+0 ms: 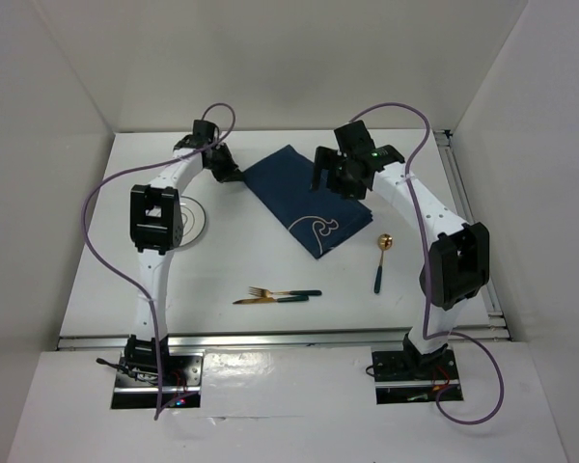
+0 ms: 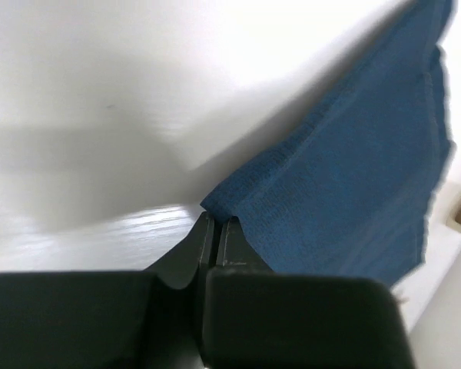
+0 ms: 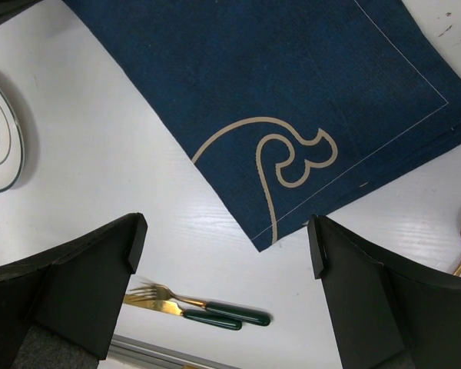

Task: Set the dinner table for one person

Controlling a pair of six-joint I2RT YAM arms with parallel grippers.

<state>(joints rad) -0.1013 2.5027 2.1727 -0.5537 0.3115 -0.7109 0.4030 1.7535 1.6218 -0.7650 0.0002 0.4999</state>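
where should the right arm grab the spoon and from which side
Take the spoon by its dark green handle, near the middle, coming straight down with the right gripper turned so it closes across the handle. It lies flat on the dinner table, gold bowl toward the far side, so only the slim handle's sides offer a pinch; the rounded bowl would likely slip.

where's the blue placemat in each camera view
Top external: placemat at upper centre, lying diagonally.
Left wrist: it fills the right side, its corner pinched in the shut left gripper.
Right wrist: it spans the top.
Shared landmark: the tan curl drawing, seen in the top and right wrist views only.
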